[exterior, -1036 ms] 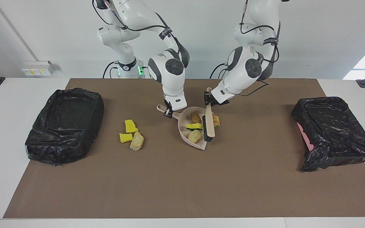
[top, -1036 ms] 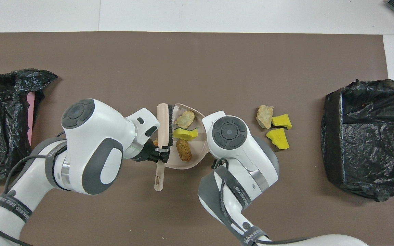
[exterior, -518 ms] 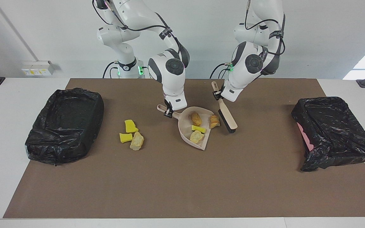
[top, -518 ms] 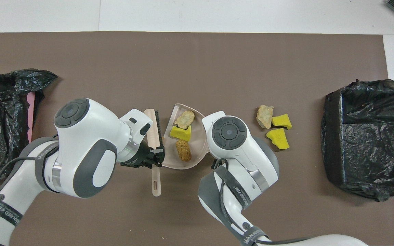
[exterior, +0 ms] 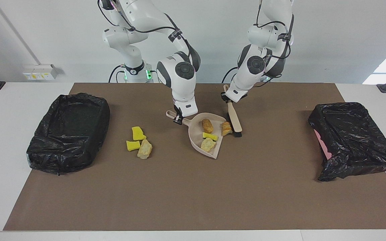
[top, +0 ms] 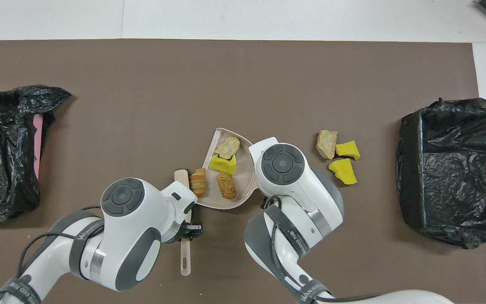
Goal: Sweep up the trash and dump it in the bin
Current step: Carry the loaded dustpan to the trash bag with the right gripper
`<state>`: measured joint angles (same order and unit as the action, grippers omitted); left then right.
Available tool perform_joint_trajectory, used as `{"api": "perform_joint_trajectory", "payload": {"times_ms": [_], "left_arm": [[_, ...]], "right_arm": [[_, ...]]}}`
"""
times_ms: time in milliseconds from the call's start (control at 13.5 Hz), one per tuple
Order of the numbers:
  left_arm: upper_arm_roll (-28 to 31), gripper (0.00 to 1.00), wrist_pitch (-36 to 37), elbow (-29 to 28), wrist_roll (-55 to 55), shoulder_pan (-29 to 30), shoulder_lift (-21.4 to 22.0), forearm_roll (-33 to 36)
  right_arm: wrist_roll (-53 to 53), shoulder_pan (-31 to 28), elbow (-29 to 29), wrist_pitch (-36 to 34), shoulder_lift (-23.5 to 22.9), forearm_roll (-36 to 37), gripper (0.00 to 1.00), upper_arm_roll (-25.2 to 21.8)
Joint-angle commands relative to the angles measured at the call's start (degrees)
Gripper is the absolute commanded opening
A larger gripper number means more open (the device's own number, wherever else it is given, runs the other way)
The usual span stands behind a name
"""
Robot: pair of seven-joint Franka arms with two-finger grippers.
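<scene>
Sweeping: lump at the pan's edge needs one more push in.
Left gripper: clenched on the brush handle; bristles on the mat, just beside the orange-brown lump. Keep bristles low, stroke toward the pan.
Right gripper: clamped on the dustpan handle; hold the pan flat and steady so the lip does not ride up.
In pan: brown lump, yellow sponge, tan lump.
Loose trash: three scraps toward the right arm's end, apart from the pan.
Bins: one bin near those scraps, other bin at the left arm's end.
</scene>
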<state>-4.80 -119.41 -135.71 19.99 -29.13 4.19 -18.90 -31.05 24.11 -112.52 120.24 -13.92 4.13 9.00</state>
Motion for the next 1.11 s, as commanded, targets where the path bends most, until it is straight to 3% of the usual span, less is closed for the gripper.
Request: {"api": "perform_joint_trajectory", "payload": {"times_ms": [0, 296, 518, 814, 1036], "left_arm": [[0.66, 0.0, -0.91, 0.53, -11.43, -3.55, -0.58, -2.81], [1.1, 0.0, 0.58, 1.67, -15.69, -3.22, -1.02, -2.9], [1.37, 0.0, 2.16, 3.25, -15.59, 2.3, -1.64, -2.2], [1.46, 0.0, 7.52, 7.03, -14.72, 8.37, -0.59, 2.02], [0.58, 0.0, 7.97, 6.69, -0.54, 6.81, 1.17, 4.13]], "right_arm": [[1.96, 0.06, -0.59, -0.09, 0.56, 1.23, 0.0, 0.23], [1.96, -0.11, -0.42, -0.45, 0.56, 1.32, 0.0, 0.14], [2.04, -0.2, -0.06, -2.82, 1.52, 1.32, 0.0, 0.14], [2.4, -3.0, 0.11, -7.12, 7.05, 1.14, 0.0, 0.14], [0.91, -7.66, 0.46, -11.33, 11.89, 0.26, 0.0, 0.14]]}}
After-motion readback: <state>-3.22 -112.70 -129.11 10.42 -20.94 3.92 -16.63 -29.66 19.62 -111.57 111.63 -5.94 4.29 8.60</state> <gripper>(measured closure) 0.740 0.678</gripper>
